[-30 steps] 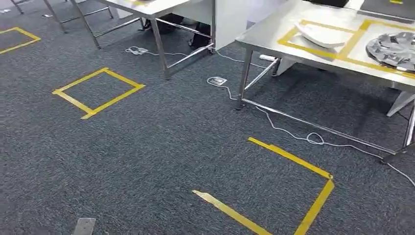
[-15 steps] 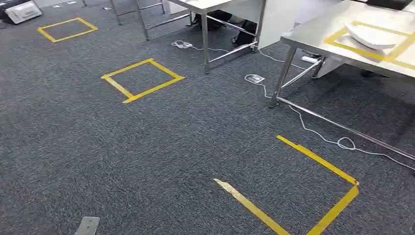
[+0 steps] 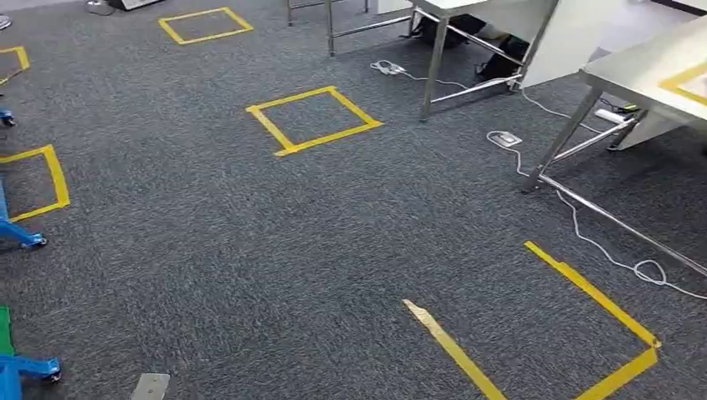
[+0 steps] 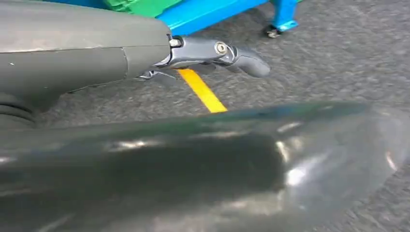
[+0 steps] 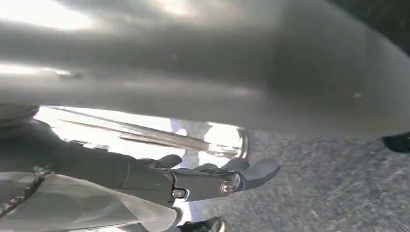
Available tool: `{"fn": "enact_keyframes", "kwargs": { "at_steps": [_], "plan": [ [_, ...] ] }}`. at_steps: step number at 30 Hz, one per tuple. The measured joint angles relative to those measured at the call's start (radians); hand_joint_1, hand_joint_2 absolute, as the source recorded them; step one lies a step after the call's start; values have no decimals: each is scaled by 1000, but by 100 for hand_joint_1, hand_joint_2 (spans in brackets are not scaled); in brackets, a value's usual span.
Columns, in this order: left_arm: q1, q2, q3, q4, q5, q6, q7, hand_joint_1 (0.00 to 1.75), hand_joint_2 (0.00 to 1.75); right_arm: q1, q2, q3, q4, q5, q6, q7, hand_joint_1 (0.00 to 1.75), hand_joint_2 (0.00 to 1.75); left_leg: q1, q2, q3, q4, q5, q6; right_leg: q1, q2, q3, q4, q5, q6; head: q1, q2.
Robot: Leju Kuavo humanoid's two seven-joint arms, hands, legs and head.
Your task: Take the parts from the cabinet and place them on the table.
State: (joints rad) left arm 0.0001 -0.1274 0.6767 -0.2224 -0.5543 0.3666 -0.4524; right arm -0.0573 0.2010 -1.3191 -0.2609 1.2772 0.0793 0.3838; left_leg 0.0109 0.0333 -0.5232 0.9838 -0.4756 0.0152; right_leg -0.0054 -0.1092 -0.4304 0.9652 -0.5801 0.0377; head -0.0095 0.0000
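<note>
The steel table [image 3: 646,73] with yellow tape on its top stands at the right edge of the head view. A blue wheeled frame [image 3: 18,367] with a green bin [image 3: 5,329] on it, perhaps the cabinet, shows at the left edge. The left wrist view has the same blue frame [image 4: 208,12] and green bin [image 4: 138,6] close by. My left hand [image 4: 212,53] hangs over the carpet, fingers stretched out, holding nothing. My right hand [image 5: 212,180] also hangs with its fingers apart and holds nothing. No part is visible.
Yellow tape squares [image 3: 313,119] mark the dark carpet, with a partial one [image 3: 584,333] near me. A white cable [image 3: 600,250] and a floor socket [image 3: 503,139] lie by the table legs. A second table [image 3: 433,75] stands behind. The grey plate [image 3: 150,386] at the bottom of the head view is part of me.
The camera has turned left: the table with its white and grey parts has slid out to the right, and the blue frame has come in at the left.
</note>
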Motion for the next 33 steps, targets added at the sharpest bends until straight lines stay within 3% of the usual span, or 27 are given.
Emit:
{"fn": "enact_keyframes", "kwargs": {
  "at_steps": [1,2,3,4,5,6,8,9,10,12,14,15,16,17,19,20,21,22,23,24,25,26,29,30,31,32,33],
  "plan": [
    [-3,0,0,0,0,0,0,0,0,2,0,3,0,0,0,0,0,0,0,-11,-7,0,4,7,-3,61,-29,60,-38,1,9,0],
    [-7,2,0,0,0,0,-1,0,0,5,0,3,0,1,0,-13,0,0,-3,-25,-14,0,6,11,-5,92,-74,149,-78,2,10,0],
    [-9,2,0,0,0,0,-1,0,0,9,0,4,0,1,0,-19,0,0,-7,-38,-19,0,9,15,-5,104,-123,244,-113,1,10,0],
    [-9,2,0,0,0,0,-1,0,0,10,0,4,0,1,0,-19,0,0,-10,-51,-22,1,11,18,-5,108,-160,310,-129,0,10,0],
    [-7,2,0,0,0,0,-1,0,0,11,0,5,0,1,0,-19,0,0,-14,-63,-24,2,12,19,-4,108,-178,328,-118,-1,10,0],
    [-4,1,0,0,0,0,-1,0,0,11,0,5,0,1,0,-19,0,0,-17,-77,-24,3,13,19,-4,109,-169,299,-81,-5,10,0],
    [-5,1,0,0,-3,0,-1,0,0,11,0,7,0,8,0,-19,0,0,-22,-105,-23,8,13,19,-4,127,-99,127,28,-17,10,0],
    [-6,0,0,0,-5,-1,-1,0,0,11,0,10,0,12,-2,-19,0,0,-21,-115,-24,9,14,17,-4,167,-66,47,60,-24,10,0],
    [-7,-1,0,0,-10,-2,1,0,0,10,0,13,-1,18,-3,-23,0,0,-23,-123,-29,10,17,11,-7,215,-60,29,45,-29,6,0],
    [-10,1,0,0,-16,-5,4,0,0,12,3,14,-1,23,-4,-41,0,0,-17,-145,-45,16,24,-1,-2,200,-50,14,46,-27,7,0],
    [-6,2,0,1,-22,-5,5,0,0,12,4,19,-2,23,-5,-40,0,0,-15,-172,-53,13,35,-18,-3,177,-50,9,55,-35,7,0],
    [-4,1,0,2,-23,-5,6,0,0,13,5,20,-3,23,-6,-40,0,0,-15,-140,-59,28,22,-16,-10,156,-46,-2,63,-37,8,0],
    [-6,0,0,2,-24,-5,7,0,0,15,6,21,-4,23,-6,-40,0,0,-17,-91,-80,72,-14,-22,-9,144,-45,-4,63,-39,0,0],
    [-11,0,-1,2,-24,-5,7,0,0,20,6,21,-5,24,-6,-45,0,0,-14,-68,-111,141,-54,-29,-8,126,-45,-4,62,-41,-2,0],
    [-14,1,-1,2,-25,-6,7,0,0,28,6,21,-5,26,-5,-48,0,0,-8,-47,-180,301,-119,-41,-7,87,-52,-4,57,-43,0,0],
    [-11,2,-1,3,-26,-6,7,0,0,29,6,21,-6,27,-3,-48,0,0,-3,-43,-191,330,-122,-46,-7,72,-52,-4,54,-43,-1,0],
    [-8,2,0,3,-26,-6,7,0,0,29,6,21,-7,28,-2,-48,0,0,2,-40,-177,313,-102,-49,-7,59,-50,-4,51,-41,-1,0],
    [-6,3,0,3,-30,-6,7,0,0,28,6,21,-9,28,2,-48,0,0,6,-35,-146,258,-71,-52,-8,47,-47,-4,48,-39,-1,0],
    [-6,5,0,3,-31,-6,7,0,0,28,9,21,-11,28,5,-48,0,0,10,-23,-95,166,-30,-54,-9,35,-41,-4,45,-35,-1,0],
    [-6,6,-1,3,-32,-6,7,0,0,28,10,21,-14,28,6,-48,0,0,11,6,-43,78,2,-56,-9,24,-34,-3,40,-29,0,0],
    [-10,6,-1,3,-33,-6,7,0,0,29,11,21,-17,28,10,-48,0,0,4,43,-14,31,-9,-57,-4,14,-29,-3,33,-19,-2,0],
    [-12,6,-1,3,-34,-6,7,0,0,27,11,21,-19,28,12,-51,0,0,3,28,-16,24,-5,-37,-1,9,-28,2,27,-11,0,0],
    [-2,7,-1,3,-39,-5,7,0,0,19,15,21,-24,31,15,-52,0,0,-8,3,-23,27,-10,-14,-8,-17,-7,-2,25,3,0,0],
    [0,8,0,3,-40,-5,8,0,0,18,17,21,-26,31,16,-52,0,0,-2,-6,-18,20,-6,-5,-14,8,-17,4,12,12,0,0],
    [-1,8,0,4,-41,-3,8,0,0,18,17,21,-29,32,17,-50,0,0,-3,-13,-17,20,-8,1,-15,63,-32,40,-12,11,4,0],
    [-6,10,0,3,-42,-3,8,0,0,21,18,21,-29,35,19,-50,0,0,-3,-25,-18,20,-8,7,-15,87,-71,117,-47,9,7,0],
    [-9,10,0,4,-42,-2,7,0,0,24,19,21,-29,35,21,-59,0,0,-5,-36,-18,20,-10,10,-14,98,-121,210,-80,8,8,0]
  ]
}}
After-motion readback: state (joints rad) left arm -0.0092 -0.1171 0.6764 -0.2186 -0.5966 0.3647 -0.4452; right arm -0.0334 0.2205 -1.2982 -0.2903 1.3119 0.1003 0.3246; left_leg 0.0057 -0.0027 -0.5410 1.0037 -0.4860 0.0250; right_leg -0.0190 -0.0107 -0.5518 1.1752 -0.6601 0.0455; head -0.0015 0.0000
